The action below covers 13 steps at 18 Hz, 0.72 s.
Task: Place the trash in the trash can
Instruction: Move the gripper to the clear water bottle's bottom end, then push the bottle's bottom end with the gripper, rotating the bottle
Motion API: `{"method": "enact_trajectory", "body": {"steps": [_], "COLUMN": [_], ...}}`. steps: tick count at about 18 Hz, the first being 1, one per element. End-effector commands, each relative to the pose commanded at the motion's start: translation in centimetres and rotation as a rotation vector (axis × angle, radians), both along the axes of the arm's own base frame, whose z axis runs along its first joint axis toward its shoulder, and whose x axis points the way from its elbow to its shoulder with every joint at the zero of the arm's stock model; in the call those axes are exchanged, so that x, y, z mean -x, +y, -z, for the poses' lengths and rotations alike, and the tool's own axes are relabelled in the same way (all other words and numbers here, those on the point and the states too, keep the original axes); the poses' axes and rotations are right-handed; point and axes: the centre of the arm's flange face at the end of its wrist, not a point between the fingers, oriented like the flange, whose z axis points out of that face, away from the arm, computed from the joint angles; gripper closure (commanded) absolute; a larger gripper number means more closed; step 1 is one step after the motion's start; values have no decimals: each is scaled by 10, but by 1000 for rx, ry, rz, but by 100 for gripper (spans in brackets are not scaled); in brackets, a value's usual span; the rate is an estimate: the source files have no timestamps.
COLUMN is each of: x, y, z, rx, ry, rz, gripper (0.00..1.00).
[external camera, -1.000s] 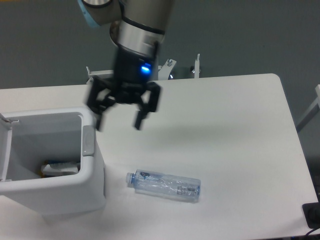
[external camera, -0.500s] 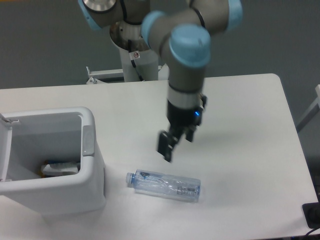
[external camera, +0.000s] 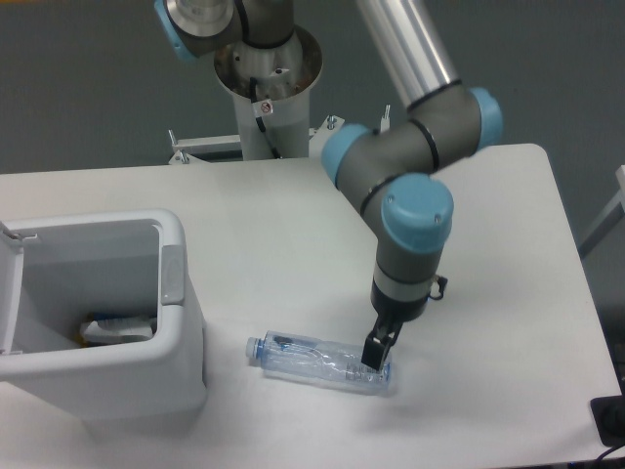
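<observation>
Since half a second earlier, the gripper (external camera: 379, 354) had travelled right and down, from above the table (external camera: 469, 225) to the labelled end of the bottle (external camera: 317, 362). The bottle was clear, bluish, capped at its left end, lying on its side just right of the trash can (external camera: 174, 293). The dark fingers overlapped its right end; they were not gripping it. One bottle lay outside; one crumpled white wrapper (external camera: 117, 329) lay inside the can.
</observation>
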Motion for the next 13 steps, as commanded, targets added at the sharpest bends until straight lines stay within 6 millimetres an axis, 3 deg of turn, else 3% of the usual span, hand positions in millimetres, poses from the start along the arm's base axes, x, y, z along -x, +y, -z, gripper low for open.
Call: {"method": "enact_trajectory", "body": {"steps": [5,13], "x": [2,-2], "y": [17,21], "z": [19,44], "rx": [-3,25], "ry": [-6,-31], "rz": [-19,-14], "gripper": [0,0]}}
